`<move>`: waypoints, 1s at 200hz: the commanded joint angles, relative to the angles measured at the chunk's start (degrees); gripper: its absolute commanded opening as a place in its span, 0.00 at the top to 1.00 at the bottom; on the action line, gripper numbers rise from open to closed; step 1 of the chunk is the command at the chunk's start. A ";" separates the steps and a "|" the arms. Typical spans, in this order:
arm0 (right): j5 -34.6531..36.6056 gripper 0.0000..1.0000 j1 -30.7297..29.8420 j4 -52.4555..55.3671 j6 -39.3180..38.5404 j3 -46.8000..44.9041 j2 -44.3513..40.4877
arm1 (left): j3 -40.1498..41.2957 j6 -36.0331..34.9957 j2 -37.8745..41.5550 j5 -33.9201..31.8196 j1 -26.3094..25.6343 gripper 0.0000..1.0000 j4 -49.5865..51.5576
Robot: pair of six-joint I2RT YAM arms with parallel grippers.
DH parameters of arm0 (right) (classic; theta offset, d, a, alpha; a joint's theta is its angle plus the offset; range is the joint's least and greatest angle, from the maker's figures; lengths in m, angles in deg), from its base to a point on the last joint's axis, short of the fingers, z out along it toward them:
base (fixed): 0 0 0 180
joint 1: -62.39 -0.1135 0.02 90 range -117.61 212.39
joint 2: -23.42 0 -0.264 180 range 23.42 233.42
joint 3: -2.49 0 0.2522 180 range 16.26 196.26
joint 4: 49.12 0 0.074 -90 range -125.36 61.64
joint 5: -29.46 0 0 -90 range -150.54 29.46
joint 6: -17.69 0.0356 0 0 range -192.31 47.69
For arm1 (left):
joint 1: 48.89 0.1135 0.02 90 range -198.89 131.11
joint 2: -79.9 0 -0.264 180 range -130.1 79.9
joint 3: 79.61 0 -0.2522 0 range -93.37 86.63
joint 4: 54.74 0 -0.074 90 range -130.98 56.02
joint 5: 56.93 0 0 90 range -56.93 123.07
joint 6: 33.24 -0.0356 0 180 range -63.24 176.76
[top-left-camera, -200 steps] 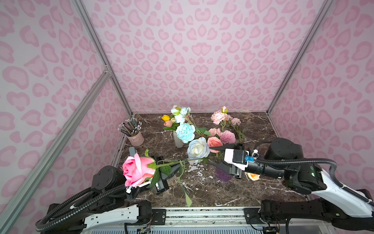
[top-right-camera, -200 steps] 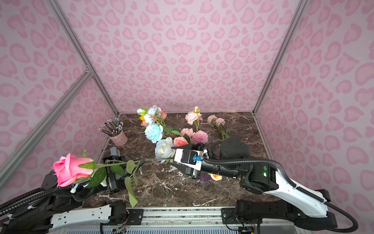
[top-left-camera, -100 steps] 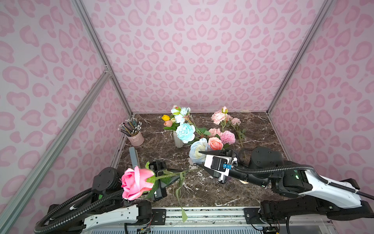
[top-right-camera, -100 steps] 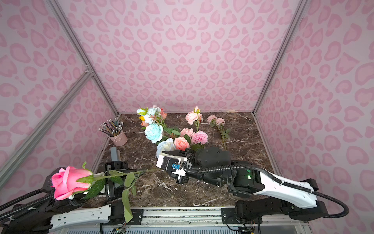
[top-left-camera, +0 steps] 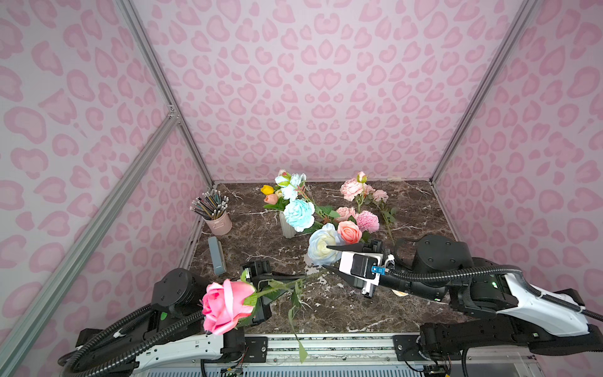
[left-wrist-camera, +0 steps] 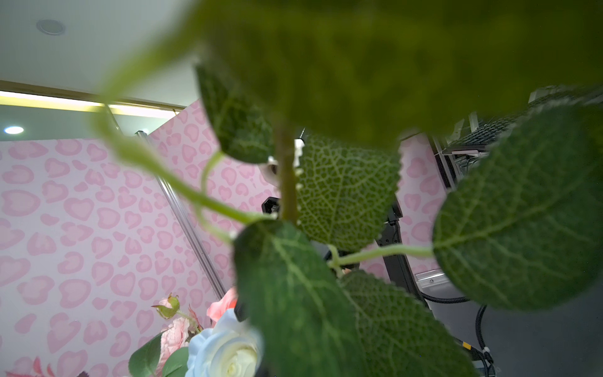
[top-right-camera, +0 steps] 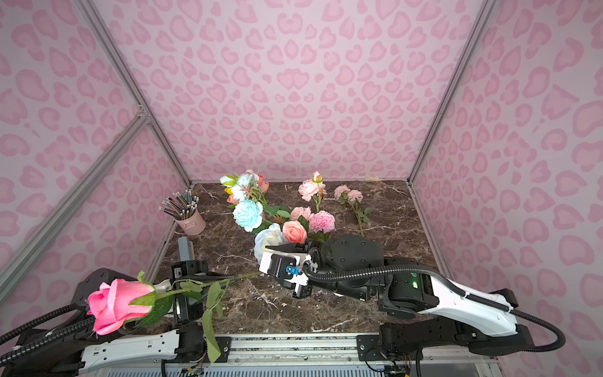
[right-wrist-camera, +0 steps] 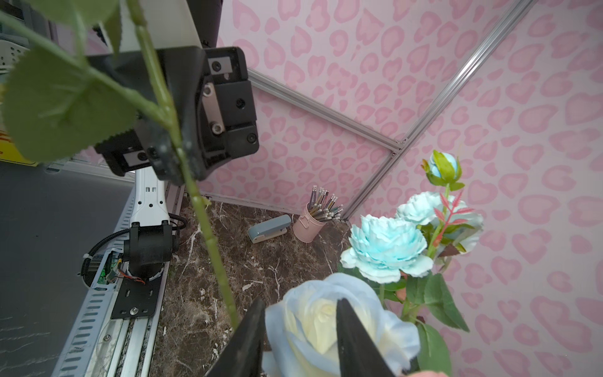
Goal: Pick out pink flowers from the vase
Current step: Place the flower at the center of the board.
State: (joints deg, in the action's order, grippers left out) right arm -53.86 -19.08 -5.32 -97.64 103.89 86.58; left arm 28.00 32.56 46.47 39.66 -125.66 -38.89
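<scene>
Each arm: white link shells (top-left-camera: 538, 313) joined by round black joint housings (top-left-camera: 437, 258), with black corrugated conduit (top-left-camera: 456, 276) routed alongside. The right gripper (top-left-camera: 325, 258) — white block, black face, blue connector (top-left-camera: 377, 270) — ends in slim tapered black fingers (right-wrist-camera: 355, 339). The left gripper (right-wrist-camera: 176, 166) is black with silver screws (right-wrist-camera: 216, 126). Green lamp (top-right-camera: 414, 284) on the right arm (top-right-camera: 473, 306).

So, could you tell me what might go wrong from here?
1. The right fingers stand open at the white rose, not a pink one; closing could grab the wrong bloom.
2. The pink rose in the left fingers trails its stem up to the right fingers; any move could snag it.
</scene>
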 commanded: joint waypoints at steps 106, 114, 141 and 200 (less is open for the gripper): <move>-2.45 0.63 -0.11 4.20 -0.44 2.81 3.66 | -0.92 -3.19 -0.77 0.96 0.09 0.98 -0.81; -2.52 0.63 -0.09 4.07 -0.14 2.72 3.17 | -0.71 -3.39 -0.43 0.83 0.04 0.98 -0.77; -3.55 0.63 -0.29 4.67 0.46 3.02 2.76 | 0.24 -4.73 0.80 -0.70 0.12 0.98 -0.37; -6.15 0.57 -0.97 5.12 1.69 4.30 5.34 | 1.00 -5.94 0.92 -0.53 0.09 0.98 -2.05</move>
State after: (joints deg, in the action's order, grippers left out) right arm -58.72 -19.96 -0.55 -97.02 107.63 90.90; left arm 29.07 27.16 47.65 38.83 -125.66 -38.26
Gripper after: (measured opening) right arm 0.420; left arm 0.074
